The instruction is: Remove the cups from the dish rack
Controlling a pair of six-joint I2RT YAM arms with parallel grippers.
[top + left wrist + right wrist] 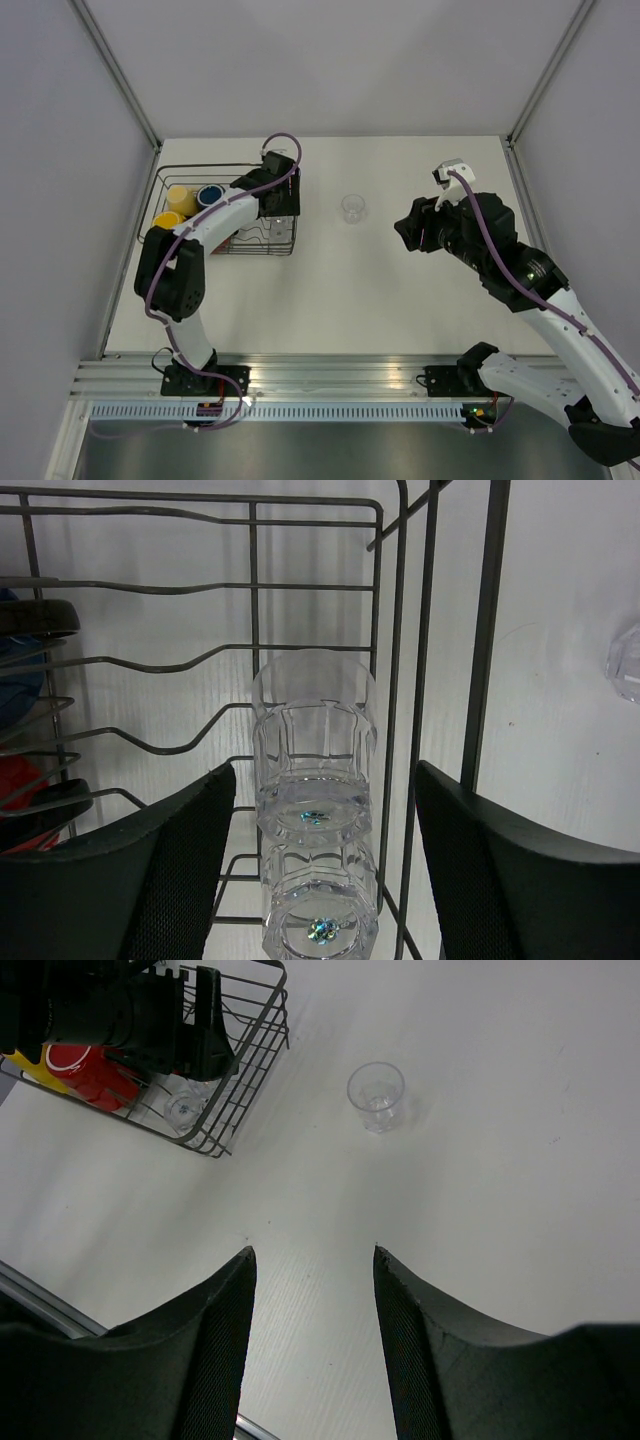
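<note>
The black wire dish rack (170,178) stands at the table's left. It holds two yellow mugs (180,198), a blue mug (210,195) and a red mug (85,1070); the red mug is hidden under my left arm in the top view. Two clear tumblers (313,740) (320,910) lie end to end at the rack's right end. My left gripper (325,780) is open over them, one finger on each side, and the rack's side wire (392,730) lies between the right finger and the tumblers. A third clear tumbler (352,208) stands upright on the table. My right gripper (313,1250) is open and empty, above the table to the right of it.
Grey walls and metal posts close in the table on the left, back and right. A metal rail (330,375) with the arm bases runs along the near edge. The standing tumbler (376,1095) is a short way right of the rack's edge (240,1060).
</note>
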